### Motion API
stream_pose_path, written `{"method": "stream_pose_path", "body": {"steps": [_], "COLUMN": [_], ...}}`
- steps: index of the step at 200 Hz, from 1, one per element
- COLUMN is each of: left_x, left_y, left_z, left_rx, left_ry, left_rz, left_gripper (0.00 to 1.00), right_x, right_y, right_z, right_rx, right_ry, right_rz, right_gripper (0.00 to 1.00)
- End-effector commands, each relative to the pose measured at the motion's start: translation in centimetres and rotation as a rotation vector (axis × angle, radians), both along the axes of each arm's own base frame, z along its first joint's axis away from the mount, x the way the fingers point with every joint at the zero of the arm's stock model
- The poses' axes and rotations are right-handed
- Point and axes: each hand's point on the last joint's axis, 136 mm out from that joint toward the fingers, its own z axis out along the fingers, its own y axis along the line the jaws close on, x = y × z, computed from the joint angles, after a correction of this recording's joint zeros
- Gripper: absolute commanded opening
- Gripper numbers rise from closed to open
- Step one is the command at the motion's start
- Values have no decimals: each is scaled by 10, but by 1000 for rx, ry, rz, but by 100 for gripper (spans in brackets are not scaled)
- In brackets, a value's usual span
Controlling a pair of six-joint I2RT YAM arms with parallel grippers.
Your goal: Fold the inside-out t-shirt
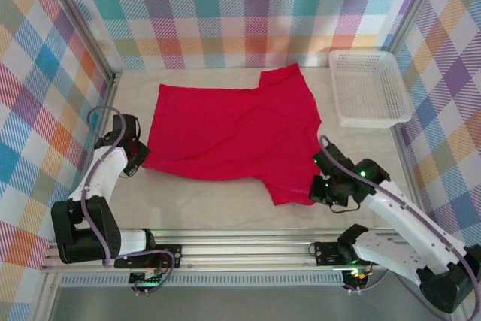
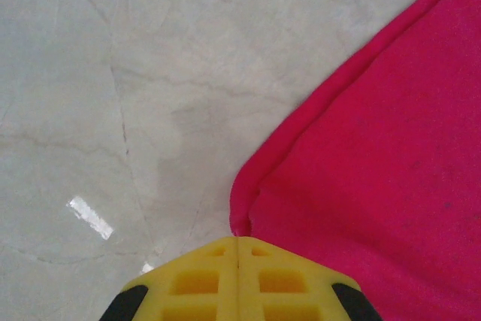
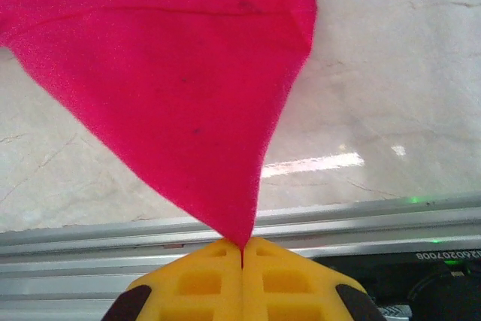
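The inside-out t-shirt is bright red and lies spread flat across the middle of the table, one sleeve toward the back and one toward the front. My left gripper sits at its near left corner. In the left wrist view the yellow fingertips are pressed together, with the folded hem corner of the shirt running into their tips. My right gripper is at the tip of the near sleeve. In the right wrist view its jaws are shut on a taut point of the red fabric, raised off the table.
A white mesh basket stands at the back right, just beyond the shirt. Plaid walls enclose the table on three sides. The metal rail of the arm bases runs along the near edge, close under my right gripper.
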Motion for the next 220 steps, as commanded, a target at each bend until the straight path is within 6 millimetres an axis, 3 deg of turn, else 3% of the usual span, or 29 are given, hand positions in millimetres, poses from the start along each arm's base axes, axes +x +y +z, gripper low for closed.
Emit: {"method": "stream_pose_path", "body": {"steps": [1, 52, 85, 105, 124, 139, 154, 178, 220], "left_x": [1, 29, 45, 48, 45, 38, 28, 10, -12], "left_y": [0, -13, -7, -6, -7, -5, -2, -2, -17], "left_z": [3, -19, -15, -13, -17, -16, -14, -12, -33], "left_rx": [11, -45, -23, -20, -24, -15, 7, 4, -83], "left_ry": [-8, 48, 80, 65, 90, 111, 118, 118, 131], "left_rz": [-15, -82, -88, -84, -89, -85, -75, -59, -53], "left_gripper": [0, 0, 0, 17, 44, 54, 54, 46, 46], "right_x": [17, 24, 25, 28, 31, 34, 37, 42, 47], "right_y": [13, 16, 4, -1, 0, 3, 6, 11, 14], "right_z": [14, -1, -4, -5, -7, -9, -11, -13, -13], "right_rx": [27, 2, -21, -10, 4, 14, 23, 33, 40], "right_ry": [-51, -18, -11, -8, 2, 5, 10, 16, 14], "right_rz": [46, 49, 22, 7, 4, 7, 12, 25, 33], "right_gripper": [0, 0, 0, 0, 0, 0, 0, 0, 0]}}
